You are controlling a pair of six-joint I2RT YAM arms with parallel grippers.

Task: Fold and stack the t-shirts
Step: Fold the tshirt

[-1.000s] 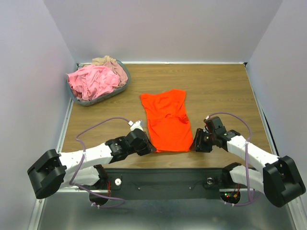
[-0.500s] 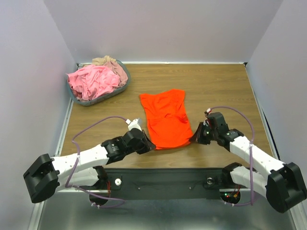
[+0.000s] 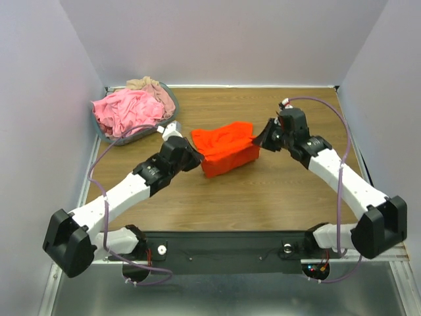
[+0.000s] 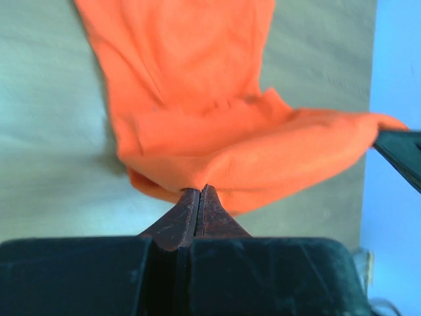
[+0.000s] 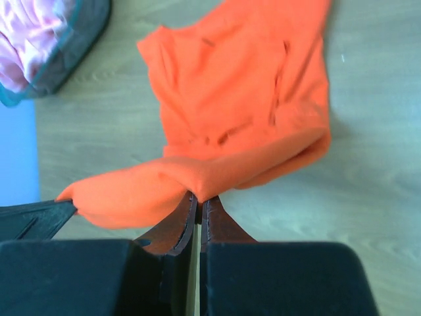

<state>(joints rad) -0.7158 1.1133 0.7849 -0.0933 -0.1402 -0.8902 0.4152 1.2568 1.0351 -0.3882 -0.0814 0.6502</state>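
The orange-red t-shirt (image 3: 225, 148) lies mid-table, its near hem lifted and carried over its far half. My left gripper (image 3: 195, 155) is shut on the hem's left corner; in the left wrist view (image 4: 200, 189) the cloth (image 4: 197, 125) is pinched between the closed fingers. My right gripper (image 3: 259, 141) is shut on the hem's right corner, as the right wrist view (image 5: 199, 197) shows with the shirt (image 5: 237, 99) hanging from it. Pink t-shirts (image 3: 128, 110) and a beige one (image 3: 146, 83) lie crumpled in the grey basket (image 3: 164, 122).
The basket stands at the back left by the wall; its rim shows in the right wrist view (image 5: 66, 56). Wooden tabletop (image 3: 289, 191) extends in front of and to the right of the shirt. White walls enclose three sides.
Both grippers have lifted the shirt's near hem from the front edge and carried it away from the bases, folding the shirt over itself. The basket has not moved.
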